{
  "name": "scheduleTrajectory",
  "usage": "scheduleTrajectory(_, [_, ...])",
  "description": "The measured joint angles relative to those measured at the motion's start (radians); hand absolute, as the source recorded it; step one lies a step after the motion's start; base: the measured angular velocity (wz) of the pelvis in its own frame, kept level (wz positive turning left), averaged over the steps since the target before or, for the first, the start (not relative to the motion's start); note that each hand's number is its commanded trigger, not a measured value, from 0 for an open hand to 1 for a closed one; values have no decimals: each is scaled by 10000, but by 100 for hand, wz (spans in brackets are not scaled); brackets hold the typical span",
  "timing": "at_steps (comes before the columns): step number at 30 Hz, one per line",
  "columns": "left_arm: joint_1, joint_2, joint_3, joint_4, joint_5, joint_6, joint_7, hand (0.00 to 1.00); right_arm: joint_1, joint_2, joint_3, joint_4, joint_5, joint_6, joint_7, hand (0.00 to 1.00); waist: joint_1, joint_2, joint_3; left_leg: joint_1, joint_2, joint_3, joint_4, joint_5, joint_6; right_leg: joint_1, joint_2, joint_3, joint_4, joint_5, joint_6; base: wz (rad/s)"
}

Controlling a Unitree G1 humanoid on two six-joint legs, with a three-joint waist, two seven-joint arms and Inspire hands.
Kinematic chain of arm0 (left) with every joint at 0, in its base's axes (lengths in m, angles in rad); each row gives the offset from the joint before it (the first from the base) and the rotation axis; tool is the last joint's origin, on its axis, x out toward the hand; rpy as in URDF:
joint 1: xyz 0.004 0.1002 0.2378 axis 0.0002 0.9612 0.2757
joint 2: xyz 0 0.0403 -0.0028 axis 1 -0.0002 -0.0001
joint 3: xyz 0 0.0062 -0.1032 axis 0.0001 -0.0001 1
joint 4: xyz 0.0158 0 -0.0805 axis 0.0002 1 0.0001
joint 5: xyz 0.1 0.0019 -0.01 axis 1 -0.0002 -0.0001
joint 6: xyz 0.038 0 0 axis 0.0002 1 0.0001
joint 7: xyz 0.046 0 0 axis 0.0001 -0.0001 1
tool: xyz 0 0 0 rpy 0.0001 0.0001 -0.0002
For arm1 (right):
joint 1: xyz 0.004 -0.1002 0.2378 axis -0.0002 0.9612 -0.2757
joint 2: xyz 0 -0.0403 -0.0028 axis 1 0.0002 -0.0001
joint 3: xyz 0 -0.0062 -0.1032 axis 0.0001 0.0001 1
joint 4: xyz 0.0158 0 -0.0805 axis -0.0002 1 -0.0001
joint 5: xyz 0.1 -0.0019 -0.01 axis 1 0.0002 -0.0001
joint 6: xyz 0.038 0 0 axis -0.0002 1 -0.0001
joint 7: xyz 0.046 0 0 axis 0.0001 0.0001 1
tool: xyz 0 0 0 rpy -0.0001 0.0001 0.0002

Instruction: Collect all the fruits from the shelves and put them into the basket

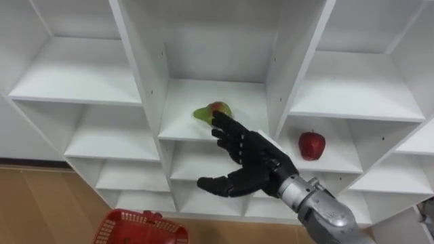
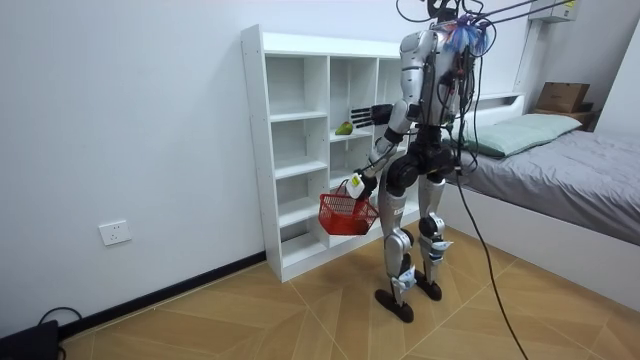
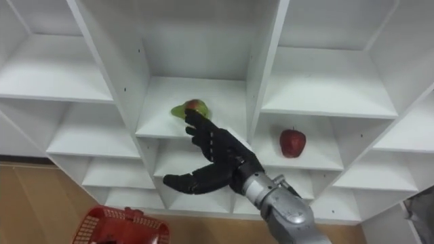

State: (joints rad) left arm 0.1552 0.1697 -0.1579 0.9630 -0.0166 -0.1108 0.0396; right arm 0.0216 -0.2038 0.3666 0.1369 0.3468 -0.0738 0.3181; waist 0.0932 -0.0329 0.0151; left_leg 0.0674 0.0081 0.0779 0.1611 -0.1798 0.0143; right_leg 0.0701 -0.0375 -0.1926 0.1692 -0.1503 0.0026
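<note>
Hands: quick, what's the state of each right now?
Left hand: shut on the handle of the red basket.
Right hand: open, fingers straight, reaching at the green-red fruit on the shelf; holding nothing.

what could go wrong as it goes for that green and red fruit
The open right hand is right at the green-red fruit without curling round it; a nudge could roll it along or off the shelf. The red basket sits low and left, not under the fruit, so a drop would likely hit the floor.
</note>
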Motion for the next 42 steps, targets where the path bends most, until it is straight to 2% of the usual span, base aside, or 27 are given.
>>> scheduleTrajectory(1, [19,-5,29,-6,123,0,-11,100,-4,-9,-9,-11,-190,-1,-50,0,6,-3,-34,5,-1,-25,1,-3,-3,10,0,-4,5,0,0,0])
scheduleTrajectory(7, [23,-35,207,-9,809,0,-55,100,-281,-158,-143,-465,-1041,0,-422,0,33,-20,-44,-31,1,-47,61,-1,-5,-6,-3,-6,19,2,-3,0])
scheduleTrajectory(9, [23,-40,215,-9,924,1,-50,100,-448,-156,-298,-499,-1281,0,-462,0,4,-71,-77,-28,-2,-59,71,0,-6,2,-3,-2,16,2,-4,0])
scheduleTrajectory(11, [40,-38,278,-12,981,1,-18,100,-568,-157,-462,-559,-1428,0,-570,0,18,-190,-143,-12,-4,-78,69,1,-5,15,-3,-1,14,2,-3,0])
scheduleTrajectory(12, [38,-37,297,-17,987,0,1,100,-570,-159,-506,-641,-1434,1,-596,0,25,-222,-146,-1,-3,-80,69,1,-5,14,-2,-1,13,2,-4,0])
scheduleTrajectory(15, [37,-35,380,-17,988,0,141,100,-589,-152,-774,-1085,-1433,-4,-807,0,100,-380,-78,62,-3,-106,61,1,-5,75,-2,-27,16,4,-6,1])
scheduleTrajectory(16, [39,-30,388,-19,990,0,183,100,-604,-153,-898,-1147,-1430,-13,-941,0,125,-420,4,97,-3,-134,52,-1,-6,155,-2,-49,6,3,-5,8])
scheduleTrajectory(19, [42,-19,382,-115,1000,1,221,100,-636,-155,-1142,-1219,-1431,-15,-1332,0,200,-554,-7,58,-4,-211,59,-10,-14,157,1,-93,-11,3,-5,7])
scheduleTrajectory(27, [202,-45,594,-817,1491,104,77,100,-1392,-222,-1322,-1185,-1562,-20,-1764,0,242,-629,-36,63,-7,-277,50,-7,-15,180,-8,-201,-5,4,-5,2])
scheduleTrajectory(31, [353,16,787,-1278,1473,213,-134,100,-1719,-373,-1592,-1039,-1540,-28,-2040,0,280,-760,-19,-16,-20,-380,55,-6,-14,163,-21,-333,-19,2,-2,8])
scheduleTrajectory(33, [362,22,790,-1375,1455,257,-270,100,-1883,-377,-1590,-866,-1534,-28,-2168,0,277,-803,-42,-43,-33,-468,64,-6,-14,175,-30,-419,-20,1,-2,13])
scheduleTrajectory(36, [378,42,925,-1618,1746,261,-333,100,-2335,-377,-1586,-181,-1562,-63,-2332,0,325,-970,-13,-66,-34,-600,93,-3,-14,217,-43,-600,-13,1,-1,14])
scheduleTrajectory(40, [124,157,1054,-1614,1965,264,-363,100,-3342,-381,-1569,1286,-1554,-149,-2680,0,427,-1287,86,-453,-65,-828,416,-12,-15,131,-78,-869,-9,1,-2,23])
scheduleTrajectory(42, [-6,260,1063,-1581,1938,265,-483,100,-3653,-389,-1575,1698,-1544,-157,-2856,0,475,-1408,66,-759,-65,-901,564,-16,-21,-51,-79,-971,-8,3,-4,23])
